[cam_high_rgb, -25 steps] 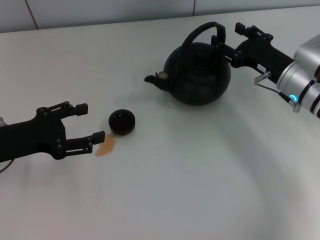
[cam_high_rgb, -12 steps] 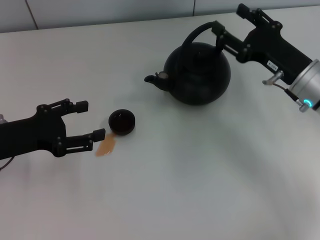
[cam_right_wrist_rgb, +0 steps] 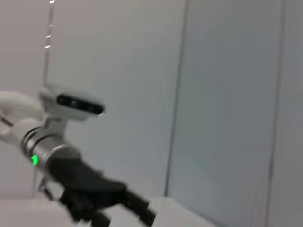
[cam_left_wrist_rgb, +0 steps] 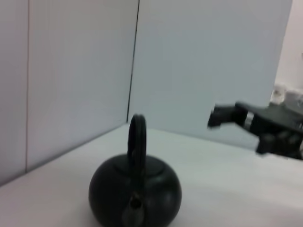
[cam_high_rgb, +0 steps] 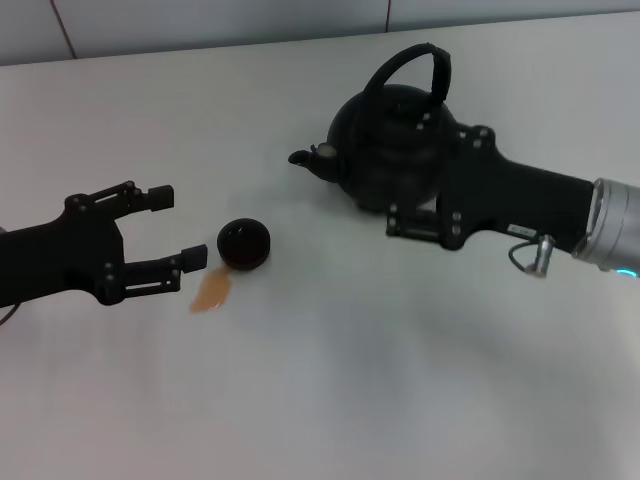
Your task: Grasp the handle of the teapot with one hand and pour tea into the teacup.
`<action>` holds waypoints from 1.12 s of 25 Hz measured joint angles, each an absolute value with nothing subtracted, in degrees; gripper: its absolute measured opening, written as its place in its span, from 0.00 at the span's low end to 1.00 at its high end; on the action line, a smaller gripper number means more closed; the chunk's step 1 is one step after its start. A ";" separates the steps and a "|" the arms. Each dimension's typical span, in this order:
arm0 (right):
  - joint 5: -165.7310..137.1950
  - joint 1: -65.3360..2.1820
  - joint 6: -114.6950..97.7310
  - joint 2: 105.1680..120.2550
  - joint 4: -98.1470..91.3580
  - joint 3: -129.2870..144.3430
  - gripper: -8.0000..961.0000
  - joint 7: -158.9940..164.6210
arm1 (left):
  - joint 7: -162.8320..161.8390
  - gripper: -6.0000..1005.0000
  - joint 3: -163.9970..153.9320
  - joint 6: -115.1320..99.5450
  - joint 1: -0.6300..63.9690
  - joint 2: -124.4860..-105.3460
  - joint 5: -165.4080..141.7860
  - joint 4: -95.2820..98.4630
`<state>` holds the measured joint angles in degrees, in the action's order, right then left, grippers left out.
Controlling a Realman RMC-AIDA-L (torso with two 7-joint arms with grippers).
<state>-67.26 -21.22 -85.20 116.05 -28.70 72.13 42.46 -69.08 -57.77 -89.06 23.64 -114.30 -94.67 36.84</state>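
The matte-black teapot (cam_high_rgb: 385, 150) stands upright at the back centre, spout (cam_high_rgb: 305, 158) pointing left. Its arched handle (cam_high_rgb: 405, 62) stands free. My right gripper (cam_high_rgb: 405, 175) is open and empty, and overlaps the pot's right front side in the head view; I cannot tell if it touches. The small black teacup (cam_high_rgb: 244, 243) sits left of centre, with an amber patch of tea (cam_high_rgb: 211, 292) on the table beside it. My left gripper (cam_high_rgb: 180, 228) is open and empty just left of the cup. The left wrist view shows the teapot (cam_left_wrist_rgb: 135, 191), its handle (cam_left_wrist_rgb: 137, 142) and the right gripper (cam_left_wrist_rgb: 222, 116).
The white table (cam_high_rgb: 330, 380) runs under everything, with a pale wall along its back edge. The right wrist view shows only the left arm (cam_right_wrist_rgb: 90, 182) against wall panels.
My right gripper has swung from behind the handle at the back right down to the pot's right front side. The left gripper has risen a little. Teapot and cup have not moved.
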 joint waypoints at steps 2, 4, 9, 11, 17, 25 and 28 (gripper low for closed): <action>-70.20 -20.95 -85.55 115.79 -30.16 71.71 0.78 44.25 | -68.83 0.86 -56.51 -91.08 23.53 -114.32 -94.66 37.02; -72.17 -20.73 -85.84 115.75 -31.11 71.10 0.78 45.03 | -68.50 0.86 -55.36 -93.12 23.43 -114.21 -94.66 37.03; -77.15 -21.18 -86.68 115.77 -32.65 70.70 0.78 49.78 | -68.32 0.86 -53.78 -97.15 22.97 -113.99 -94.96 36.68; -79.07 -21.33 -86.67 116.04 -33.49 70.69 0.78 51.13 | -68.31 0.86 -53.70 -97.74 22.70 -114.04 -95.02 36.60; -79.74 -20.71 -86.28 116.78 -34.48 70.10 0.78 50.88 | -68.22 0.86 -53.62 -97.86 22.13 -114.30 -95.07 36.52; -79.81 -20.60 -86.28 117.05 -34.54 70.06 0.78 50.85 | -68.20 0.86 -53.61 -97.57 21.49 -114.56 -95.10 36.47; -79.88 -20.48 -86.28 117.29 -34.55 70.08 0.78 50.84 | -68.08 0.86 -53.61 -97.55 21.39 -114.56 -95.10 36.47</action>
